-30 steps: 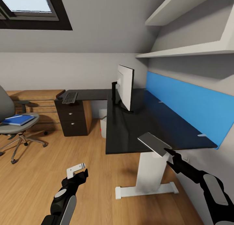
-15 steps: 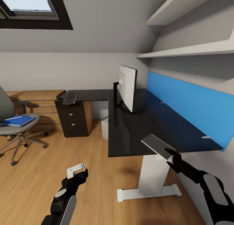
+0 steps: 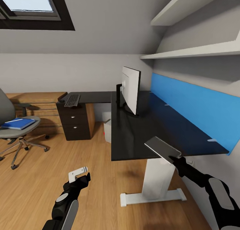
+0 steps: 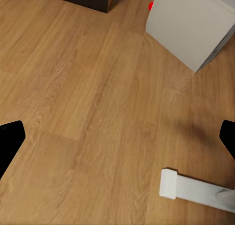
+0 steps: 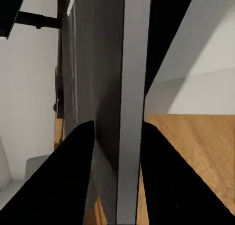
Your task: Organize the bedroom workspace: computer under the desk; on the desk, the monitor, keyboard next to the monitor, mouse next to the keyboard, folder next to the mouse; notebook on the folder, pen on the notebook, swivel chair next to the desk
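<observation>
My right gripper [image 3: 176, 159] is shut on the grey notebook [image 3: 161, 148], which hangs tilted over the near edge of the black desk [image 3: 140, 133]. The right wrist view has the notebook [image 5: 132, 88] edge-on between the dark fingers. The monitor [image 3: 130, 89] stands on the desk, and the keyboard [image 3: 72, 100] lies on its far left wing beside a small dark mouse [image 3: 61, 97]. The blue folder [image 3: 18, 123] lies on the swivel chair [image 3: 5, 108] with the pen [image 3: 12, 120] on it. The computer [image 3: 107, 125] sits under the desk. My left gripper [image 3: 80, 175] hangs open over the floor.
The left wrist view looks down on oak floor, the computer [image 4: 188, 24] and the desk's white foot [image 4: 196, 191]. A blue panel [image 3: 193, 110] backs the desk, with white shelves [image 3: 196, 50] above. An oak unit [image 3: 40, 103] stands behind the chair.
The whole view has shifted slightly, so the camera moved. My right gripper has just closed on the notebook at the desk's near edge, nudged slightly. The left arm has not moved.
</observation>
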Robot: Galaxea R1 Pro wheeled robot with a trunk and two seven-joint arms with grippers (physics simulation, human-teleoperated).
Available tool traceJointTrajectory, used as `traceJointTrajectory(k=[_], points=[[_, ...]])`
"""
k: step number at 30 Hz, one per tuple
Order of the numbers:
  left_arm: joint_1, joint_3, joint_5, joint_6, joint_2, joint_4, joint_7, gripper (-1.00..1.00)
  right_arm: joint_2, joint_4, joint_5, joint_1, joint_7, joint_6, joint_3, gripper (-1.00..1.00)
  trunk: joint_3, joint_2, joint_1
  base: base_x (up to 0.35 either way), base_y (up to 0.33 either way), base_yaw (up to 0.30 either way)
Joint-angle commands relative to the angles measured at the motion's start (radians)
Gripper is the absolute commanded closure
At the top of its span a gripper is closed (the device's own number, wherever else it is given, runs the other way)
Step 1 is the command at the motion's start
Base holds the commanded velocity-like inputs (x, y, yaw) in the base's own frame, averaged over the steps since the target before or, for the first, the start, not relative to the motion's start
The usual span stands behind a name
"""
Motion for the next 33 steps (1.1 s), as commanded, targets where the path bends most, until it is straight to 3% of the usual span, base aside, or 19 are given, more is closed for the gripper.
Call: traceJointTrajectory(k=[1, 7, 14, 23, 25, 28, 32, 33], points=[[-0.001, -0.001, 0.011, 0.003, 0.0, -0.001, 0.009, -1.0, 0.0, 0.001, 0.027, 0.0, 0.006, 0.006, -0.002, 1.0, -0.001, 0.0, 0.0, 0.0, 0.0, 0.0], [-0.001, -0.001, 0.011, 0.003, 0.0, -0.001, 0.009, -1.0, 0.0, 0.002, 0.027, 0.0, 0.009, 0.005, -0.003, 1.0, -0.001, 0.0, 0.0, 0.0, 0.0, 0.0], [-0.001, -0.001, 0.011, 0.002, 0.0, -0.001, 0.011, -1.0, 0.0, -0.004, 0.03, 0.0, 0.037, 0.003, 0.0, 1.0, 0.021, 0.049, -0.027, 0.0, 0.0, 0.0], [-0.001, -0.001, 0.011, 0.002, 0.0, -0.001, 0.011, -1.0, 0.001, -0.041, 0.044, 0.0, 0.085, -0.007, 0.098, 1.0, 0.049, 0.112, -0.061, 0.0, 0.0, 0.0], [-0.001, -0.001, 0.011, 0.002, 0.0, -0.001, 0.011, -1.0, 0.006, -0.119, 0.072, 0.0, 0.082, -0.022, 0.146, 1.0, 0.055, 0.126, -0.069, 0.0, 0.0, 0.0], [-0.001, -0.001, 0.011, 0.002, 0.0, -0.001, 0.011, -1.0, 0.015, -0.154, 0.104, 0.0, 0.081, -0.065, 0.165, 1.0, 0.065, 0.147, -0.081, 0.0, 0.0, 0.0], [-0.001, -0.001, 0.01, 0.001, 0.0, -0.001, 0.011, -1.0, 0.047, -0.172, 0.14, 0.0, 0.08, -0.136, 0.182, 1.0, 0.071, 0.161, -0.088, 0.0, 0.0, 0.0], [-0.001, -0.002, 0.01, 0.0, 0.0, -0.001, 0.011, -1.0, 0.074, -0.176, 0.154, 0.0, 0.075, -0.176, 0.19, 1.0, 0.071, 0.161, -0.088, 0.0, 0.0, 0.0]])
